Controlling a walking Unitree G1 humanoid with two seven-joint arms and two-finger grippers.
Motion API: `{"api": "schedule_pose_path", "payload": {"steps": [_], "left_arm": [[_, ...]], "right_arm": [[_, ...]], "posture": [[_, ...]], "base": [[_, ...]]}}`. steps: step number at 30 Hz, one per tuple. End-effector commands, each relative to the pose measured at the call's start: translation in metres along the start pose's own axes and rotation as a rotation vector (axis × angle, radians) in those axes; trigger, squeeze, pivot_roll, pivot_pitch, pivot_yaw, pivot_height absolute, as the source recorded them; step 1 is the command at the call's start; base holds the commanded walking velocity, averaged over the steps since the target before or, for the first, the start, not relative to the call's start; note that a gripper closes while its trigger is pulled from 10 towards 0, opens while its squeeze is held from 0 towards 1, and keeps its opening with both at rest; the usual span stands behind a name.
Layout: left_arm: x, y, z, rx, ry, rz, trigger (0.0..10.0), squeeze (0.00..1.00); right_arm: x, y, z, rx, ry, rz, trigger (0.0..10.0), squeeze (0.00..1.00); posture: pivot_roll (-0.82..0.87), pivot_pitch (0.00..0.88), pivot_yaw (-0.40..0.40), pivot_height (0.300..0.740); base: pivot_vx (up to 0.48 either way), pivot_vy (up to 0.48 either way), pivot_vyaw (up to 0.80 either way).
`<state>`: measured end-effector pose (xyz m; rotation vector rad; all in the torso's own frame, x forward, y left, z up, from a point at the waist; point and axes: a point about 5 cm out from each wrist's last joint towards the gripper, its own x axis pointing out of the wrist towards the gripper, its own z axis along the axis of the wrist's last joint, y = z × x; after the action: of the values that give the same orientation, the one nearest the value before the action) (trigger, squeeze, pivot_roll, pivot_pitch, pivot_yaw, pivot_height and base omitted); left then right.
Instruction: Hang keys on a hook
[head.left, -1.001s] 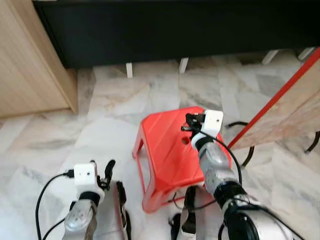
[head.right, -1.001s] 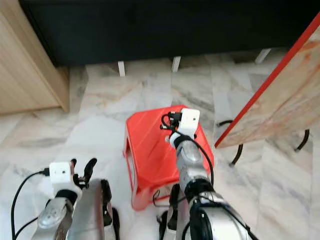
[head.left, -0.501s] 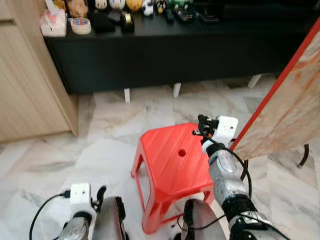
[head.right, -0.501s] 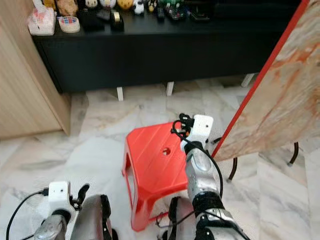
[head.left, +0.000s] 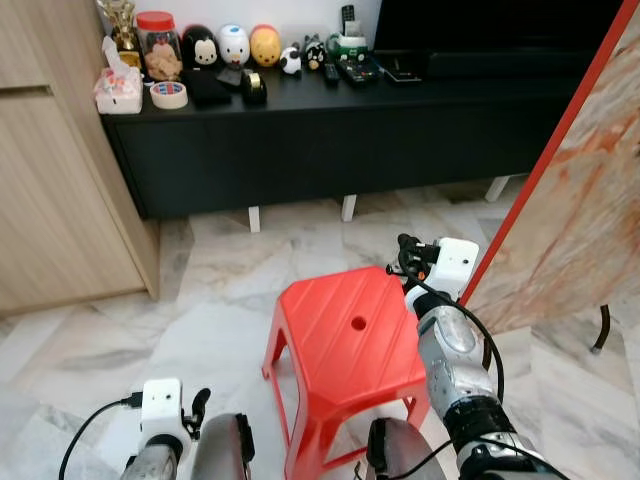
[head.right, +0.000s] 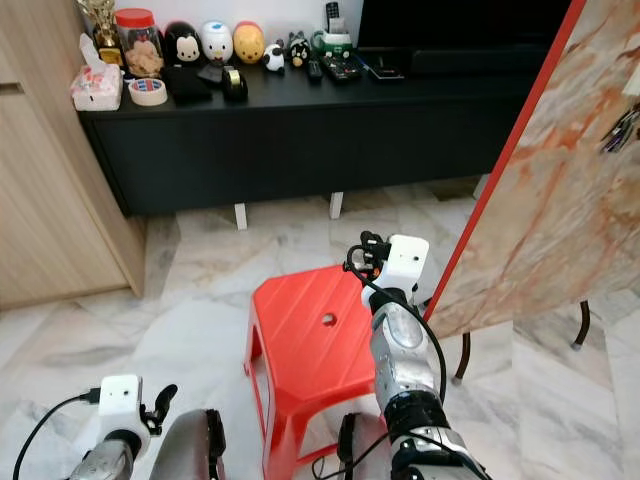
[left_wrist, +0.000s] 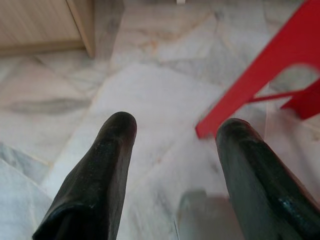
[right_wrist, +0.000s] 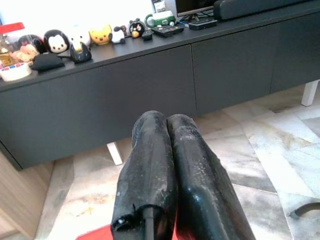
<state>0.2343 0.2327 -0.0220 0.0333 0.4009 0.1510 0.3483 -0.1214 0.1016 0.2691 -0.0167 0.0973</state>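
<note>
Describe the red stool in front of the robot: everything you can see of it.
The stool is bright red and looks like moulded plastic. Its square seat has diagonal ribbing and a small round hole near the middle. Splayed legs are joined by side rails, with open gaps beneath them. It stands upright on the pale marble floor, in front of the black cabinet and beside a marble-patterned table. The right claw, fingers shut, hangs above its far right corner. Nothing rests on the seat.

Home living room: TV console (head.left: 330, 135), marble floor (head.left: 215, 275)
</note>
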Motion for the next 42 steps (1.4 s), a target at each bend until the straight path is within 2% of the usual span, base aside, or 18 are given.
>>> {"api": "schedule_pose_path", "payload": {"steps": [1, 10, 24, 42], "left_arm": [[0.001, -0.001, 0.001, -0.001, -0.006, -0.003, 10.0, 0.00], [0.000, -0.005, -0.001, -0.009, -0.015, -0.010, 10.0, 0.00], [-0.002, -0.008, -0.007, -0.043, 0.001, -0.026, 10.0, 0.00], [0.001, -0.013, -0.004, -0.049, -0.013, -0.044, 10.0, 0.00]], "right_arm": [[0.001, 0.000, 0.006, 0.005, -0.022, -0.003, 10.0, 0.00], [0.000, 0.001, 0.004, 0.016, -0.014, 0.007, 10.0, 0.00], [0.000, 0.002, 0.001, 0.003, 0.007, 0.016, 10.0, 0.00], [0.001, 0.003, 0.000, -0.001, 0.018, 0.010, 10.0, 0.00]], "posture": [[0.13, 0.010, -0.098, 0.686], [0.12, 0.003, -0.103, 0.740], [0.12, 0.000, -0.105, 0.740], [0.12, 0.000, -0.102, 0.740]], "base": [[0.000, 0.000, 0.00], [0.000, 0.000, 0.00], [0.000, 0.000, 0.00], [-0.274, 0.000, 0.00]]}}
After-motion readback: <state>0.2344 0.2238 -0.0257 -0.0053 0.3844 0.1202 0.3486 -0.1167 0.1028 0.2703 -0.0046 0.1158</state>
